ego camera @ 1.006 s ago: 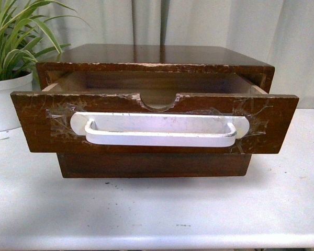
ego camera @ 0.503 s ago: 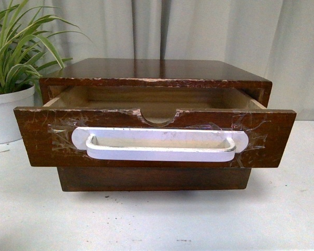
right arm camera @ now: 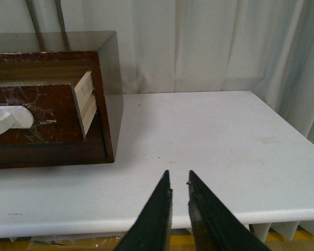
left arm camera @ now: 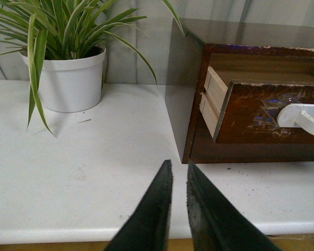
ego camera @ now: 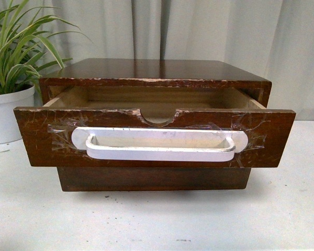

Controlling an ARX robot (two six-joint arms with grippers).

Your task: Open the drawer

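Observation:
The drawer (ego camera: 36, 137) has a dark brown scuffed front with a half-round notch and a long white bar handle (ego camera: 159, 145) taped on. It stands pulled out of the dark wooden cabinet (ego camera: 154, 69), and its pale inside shows empty. Neither gripper shows in the front view. My left gripper (left arm camera: 178, 167) is shut and empty, back near the table's front edge, left of the cabinet; the drawer (left arm camera: 251, 112) shows there too. My right gripper (right arm camera: 179, 175) is shut and empty, near the front edge, right of the cabinet; the drawer (right arm camera: 47, 117) also shows in that view.
The cabinet's plain base without a handle sits under the open drawer. A green plant in a white pot (ego camera: 8, 112) stands on the white table (ego camera: 146, 225) left of the cabinet; it also shows in the left wrist view (left arm camera: 70, 78). Grey curtains hang behind.
The cabinet and drawer sit lower in the front view than one second ago, as the view shifted. Nothing has changed in the last half second.

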